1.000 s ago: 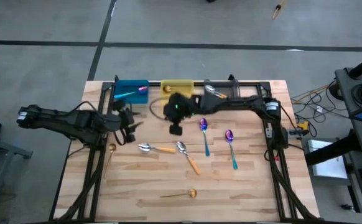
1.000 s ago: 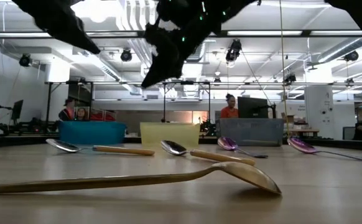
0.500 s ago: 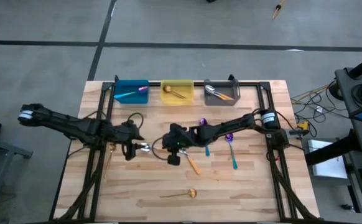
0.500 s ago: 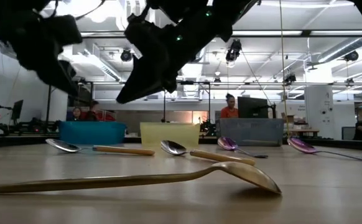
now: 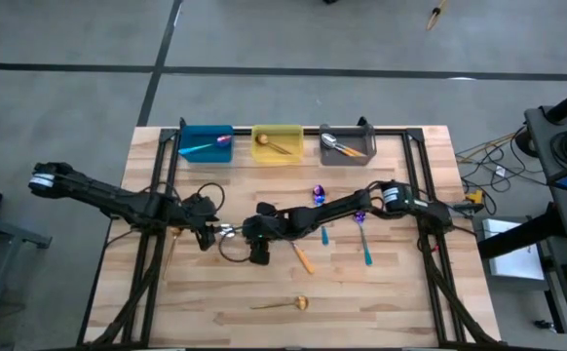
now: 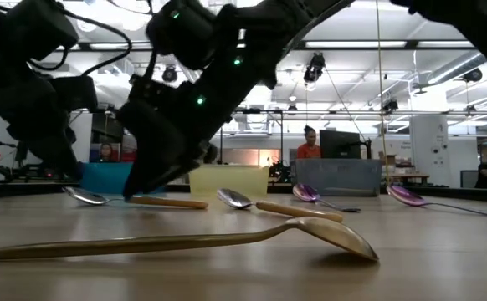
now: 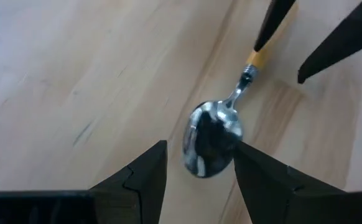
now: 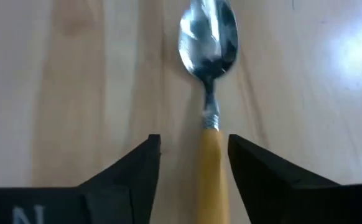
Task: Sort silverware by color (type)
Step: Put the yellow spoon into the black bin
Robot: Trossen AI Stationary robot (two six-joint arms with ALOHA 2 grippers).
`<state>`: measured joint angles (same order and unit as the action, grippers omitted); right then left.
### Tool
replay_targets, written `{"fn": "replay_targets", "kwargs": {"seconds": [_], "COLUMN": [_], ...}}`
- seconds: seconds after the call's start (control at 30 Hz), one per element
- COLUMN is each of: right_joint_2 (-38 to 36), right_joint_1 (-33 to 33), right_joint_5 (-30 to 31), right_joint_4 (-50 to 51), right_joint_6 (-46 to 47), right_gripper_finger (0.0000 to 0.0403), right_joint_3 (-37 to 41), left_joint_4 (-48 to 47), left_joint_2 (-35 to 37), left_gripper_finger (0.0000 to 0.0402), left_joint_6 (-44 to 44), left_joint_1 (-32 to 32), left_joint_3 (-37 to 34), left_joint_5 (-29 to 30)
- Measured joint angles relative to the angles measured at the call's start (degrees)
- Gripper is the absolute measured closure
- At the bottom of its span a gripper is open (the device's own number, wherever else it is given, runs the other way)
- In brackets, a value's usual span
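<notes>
Both grippers are brought low over one orange-handled spoon [image 8: 207,74] at the table's middle left. The right gripper [image 8: 190,171] is seen spread open, its fingers straddling the orange handle without gripping it. The left gripper [image 7: 199,171] is held open around the silver bowl, nothing clamped. A gold spoon [image 5: 282,304] is left lying near the front edge, and two purple spoons [image 5: 361,229] are seen to the right.

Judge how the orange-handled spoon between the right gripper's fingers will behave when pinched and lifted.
The spoon looks rigid, so it should lift without bending. Its slim handle lies flat on the table, so the right gripper, open astride it, may slip. The shiny bowl end may dip.
</notes>
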<state>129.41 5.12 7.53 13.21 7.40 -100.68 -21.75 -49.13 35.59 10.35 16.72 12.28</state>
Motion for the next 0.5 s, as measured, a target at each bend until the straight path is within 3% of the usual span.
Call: {"fn": "replay_targets", "kwargs": {"seconds": [0.13,0.27,0.5], "right_joint_2": [4.2,8.6,13.2], "right_joint_1": [-0.8,-0.8,-0.9], "right_joint_5": [0.1,0.4,0.5], "right_joint_4": [6.5,8.8,11.2], "right_joint_6": [-1.6,-3.1,-3.6], "right_gripper_finger": [0.0212,0.0228,0.0334], "right_joint_3": [-6.3,-11.7,-15.1], "left_joint_4": [-0.1,0.4,1.4], "left_joint_2": [-1.1,-2.1,-1.5], "left_gripper_finger": [0.0238,0.0238,0.0238], "left_joint_6": [1.0,1.1,1.1], "left_joint_1": [0.0,0.0,0.0], "left_joint_3": [-0.3,-0.3,-0.3], "left_joint_5": [0.3,0.3,0.3]}}
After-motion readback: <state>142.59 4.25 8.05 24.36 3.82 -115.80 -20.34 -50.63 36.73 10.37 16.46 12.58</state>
